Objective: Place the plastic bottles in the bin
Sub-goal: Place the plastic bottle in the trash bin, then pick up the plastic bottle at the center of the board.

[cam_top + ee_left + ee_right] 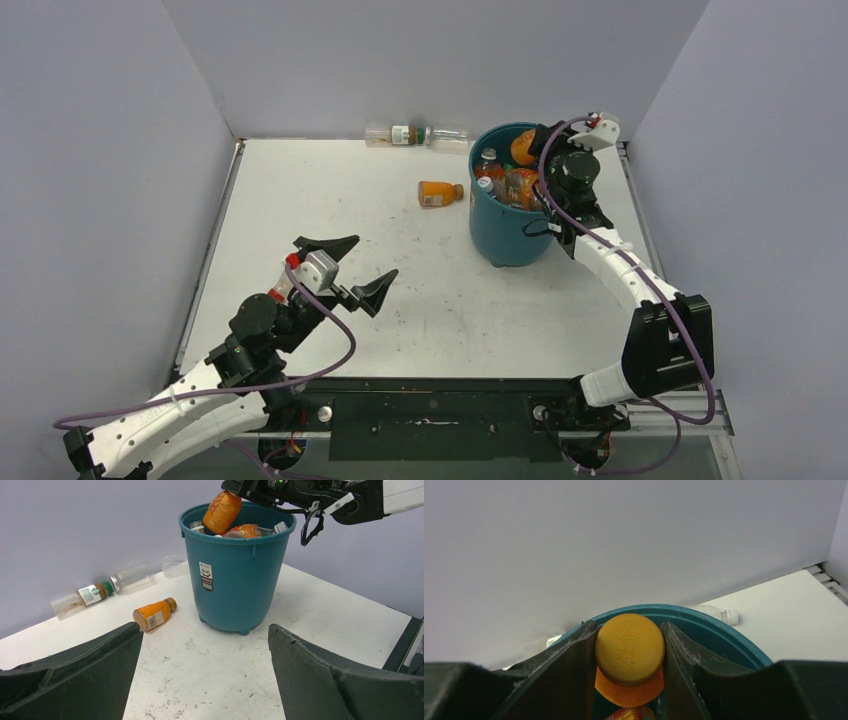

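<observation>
Now the drop: right hand [629,630] holds an orange bottle [221,511] over the bin [235,580].
Its fingers [574,650] pinch the cap, and the body hangs tilted just above the bottles piled inside; the next move, I'd say, is simply to let go. Left hand [376,256] hovers wide open and empty over the tabletop [330,190], where a loose orange bottle [440,193] lies near the bin and clear bottles [448,137] lie along the back wall.

Teal bin [235,580], orange bottle [221,511], white table [325,615]

Open table [440,290] fronts the bin [505,235] (piled bottles [503,180] crowd its mouth).
</observation>
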